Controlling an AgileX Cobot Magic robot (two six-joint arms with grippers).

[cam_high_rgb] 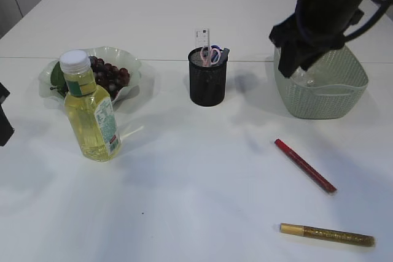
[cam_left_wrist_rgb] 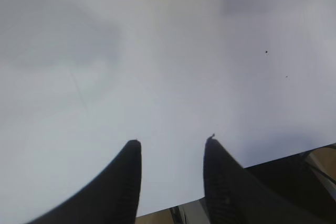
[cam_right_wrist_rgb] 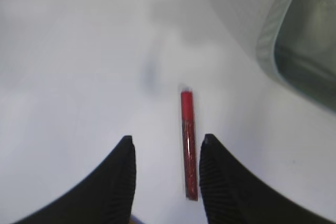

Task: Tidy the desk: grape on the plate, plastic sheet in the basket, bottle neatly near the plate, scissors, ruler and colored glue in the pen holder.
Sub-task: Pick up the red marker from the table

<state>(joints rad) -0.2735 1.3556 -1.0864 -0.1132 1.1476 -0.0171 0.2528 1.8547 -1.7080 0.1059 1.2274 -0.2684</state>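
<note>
gold glue stick (cam_high_rgb: 327, 235): glittery, flat | red glue stick (cam_high_rgb: 304, 165): slim, diagonal

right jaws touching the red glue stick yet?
Apart. Right wrist view: the red glue stick lies flat on the table between the open jaws of the right gripper, table visible on both sides.

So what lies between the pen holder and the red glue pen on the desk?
Nothing: in the exterior view the stretch of white desk from the pen holder to the red glue pen is bare. The basket stands off to the right of it.
</note>
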